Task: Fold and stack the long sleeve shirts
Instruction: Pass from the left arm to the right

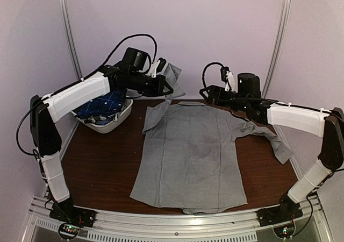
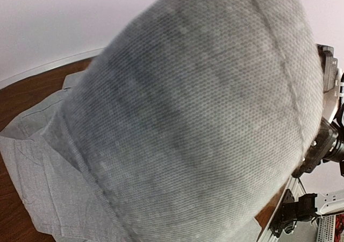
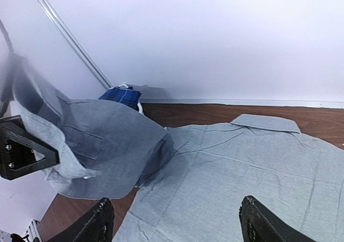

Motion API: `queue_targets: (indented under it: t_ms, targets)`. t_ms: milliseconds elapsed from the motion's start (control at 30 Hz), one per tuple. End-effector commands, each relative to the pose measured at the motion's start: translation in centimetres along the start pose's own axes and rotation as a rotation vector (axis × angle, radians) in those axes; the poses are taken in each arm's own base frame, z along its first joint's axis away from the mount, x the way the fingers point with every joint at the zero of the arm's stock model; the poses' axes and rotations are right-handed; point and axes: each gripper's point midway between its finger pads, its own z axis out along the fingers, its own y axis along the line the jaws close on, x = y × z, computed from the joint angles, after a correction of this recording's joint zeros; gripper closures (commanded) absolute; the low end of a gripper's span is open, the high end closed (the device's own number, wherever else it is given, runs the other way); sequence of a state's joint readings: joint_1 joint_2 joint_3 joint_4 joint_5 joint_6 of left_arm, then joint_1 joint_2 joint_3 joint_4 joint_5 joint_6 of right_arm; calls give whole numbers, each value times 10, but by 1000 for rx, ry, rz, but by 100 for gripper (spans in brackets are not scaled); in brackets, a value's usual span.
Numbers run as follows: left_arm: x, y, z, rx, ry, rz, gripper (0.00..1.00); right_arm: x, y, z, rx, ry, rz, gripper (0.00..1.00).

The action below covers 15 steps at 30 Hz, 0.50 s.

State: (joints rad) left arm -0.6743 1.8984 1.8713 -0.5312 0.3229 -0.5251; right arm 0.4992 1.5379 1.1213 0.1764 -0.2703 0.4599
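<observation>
The grey shirt lies spread flat mid-table, collar twd far edge. L tool grips one sleeve, lifted at far left - cloth covers its wrist cam. R tool hovers over the shirt nr the other shoulder - fingers wide, holding nothing. Blue plaid shirts sit in white basket, far-left corner.

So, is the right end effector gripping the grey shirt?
No, the right end effector hangs wide open above the grey shirt, holding nothing.
</observation>
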Motion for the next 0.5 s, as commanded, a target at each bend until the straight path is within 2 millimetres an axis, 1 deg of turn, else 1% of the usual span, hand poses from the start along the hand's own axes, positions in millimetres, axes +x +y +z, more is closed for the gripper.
queue_targets:
  t_ms: [0, 133, 233, 400, 467]
  targets:
    - [12, -18, 17, 83, 15, 39, 93, -18, 52, 11, -136, -48, -34, 17]
    - [33, -18, 31, 87, 52, 38, 94, -19, 75, 19, -180, -42, -45, 16]
    - [41, -21, 38, 93, 70, 45, 94, -19, 85, 21, -200, -44, -50, 14]
    - [50, -22, 47, 96, 91, 55, 94, -12, 92, 29, -208, -15, -61, 12]
    - [52, -22, 49, 98, 97, 57, 94, -8, 92, 32, -200, -3, -64, 12]
